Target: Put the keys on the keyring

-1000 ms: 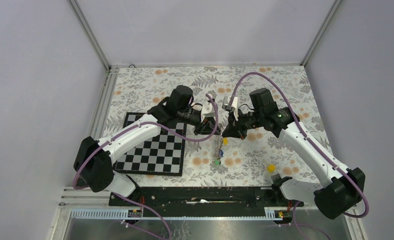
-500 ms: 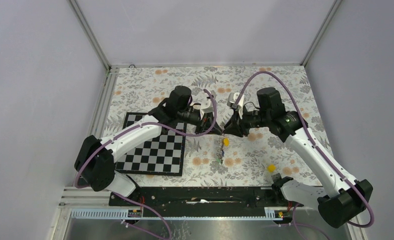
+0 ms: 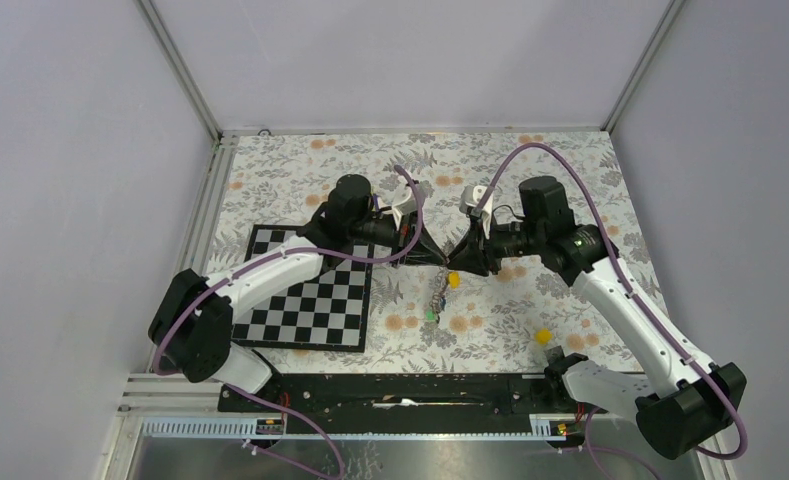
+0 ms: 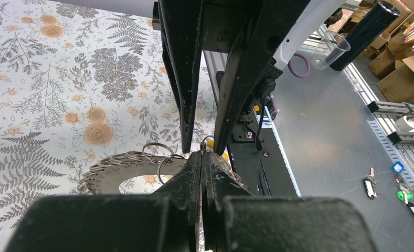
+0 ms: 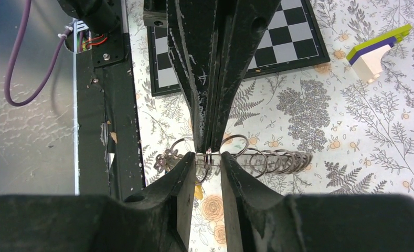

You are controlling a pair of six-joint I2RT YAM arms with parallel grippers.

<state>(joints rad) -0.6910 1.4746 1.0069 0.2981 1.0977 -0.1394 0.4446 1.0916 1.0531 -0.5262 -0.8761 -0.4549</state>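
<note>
The keyring (image 4: 121, 173) is a flat grey-brown toothed loop strung with several thin wire rings (image 5: 270, 160). My left gripper (image 4: 202, 155) is shut on its edge and holds it above the floral table. In the top view the grippers meet tip to tip (image 3: 448, 262) and the keyring hangs below them (image 3: 438, 295), with a yellow-headed key (image 3: 454, 281) and a green one (image 3: 430, 315) on it. My right gripper (image 5: 208, 164) is open by a narrow gap, its fingers (image 5: 186, 176) on either side of a small wire ring at the keyring's edge. The yellow key (image 5: 198, 192) dangles just under them.
A chessboard (image 3: 305, 300) lies left of the grippers. A small yellow piece (image 3: 543, 337) lies at the front right. A green-purple-white block (image 5: 378, 50) lies past the keyring. A black rail (image 3: 400, 392) runs along the front edge. Loose keys (image 4: 399, 184) lie on the grey surface beyond it.
The right gripper has risen a little and opened slightly, and both wrists have turned while the fingers still meet point to point. The hanging keys have shifted slightly left.
</note>
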